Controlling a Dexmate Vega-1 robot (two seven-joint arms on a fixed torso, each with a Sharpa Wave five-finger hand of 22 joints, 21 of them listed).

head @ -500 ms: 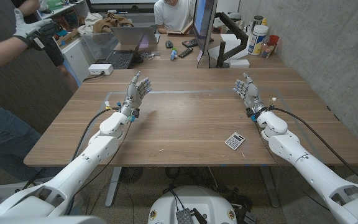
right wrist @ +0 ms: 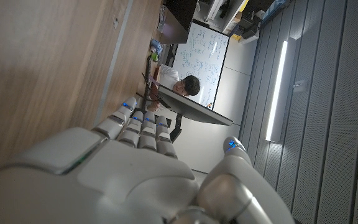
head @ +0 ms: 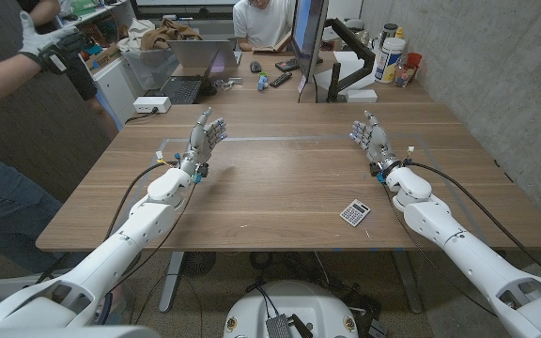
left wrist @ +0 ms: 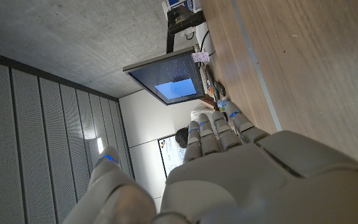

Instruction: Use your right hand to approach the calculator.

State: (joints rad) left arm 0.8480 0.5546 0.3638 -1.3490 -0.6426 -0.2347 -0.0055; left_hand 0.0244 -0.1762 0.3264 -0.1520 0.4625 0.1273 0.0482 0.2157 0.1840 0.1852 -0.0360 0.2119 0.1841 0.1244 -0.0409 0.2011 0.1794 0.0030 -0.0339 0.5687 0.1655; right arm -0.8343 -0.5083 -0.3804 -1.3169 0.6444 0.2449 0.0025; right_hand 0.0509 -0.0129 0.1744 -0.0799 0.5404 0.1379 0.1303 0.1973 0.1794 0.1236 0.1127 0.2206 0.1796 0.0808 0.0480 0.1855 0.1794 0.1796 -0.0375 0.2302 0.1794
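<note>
Small white calculator (head: 354,213) with dark keys, lying flat and slightly askew on the wooden worktop (head: 280,188), lower right of centre, near the front edge.

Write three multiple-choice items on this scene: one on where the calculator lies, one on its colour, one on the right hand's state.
1. Where does the small white rectangular calculator lie on the wooden table?
A. By the near edge, beside the right forearm
B. At the far edge
C. Under the left hand

2. What colour is its body?
A. Red
B. White
C. Blue

3. What is the right hand doing?
A. Gripping the calculator
B. Pressing its keys
C. Holding nothing, fingers apart

Answers: 1 A, it sits near the front edge; 2 B, a pale casing; 3 C, the hand is far from it.
</note>
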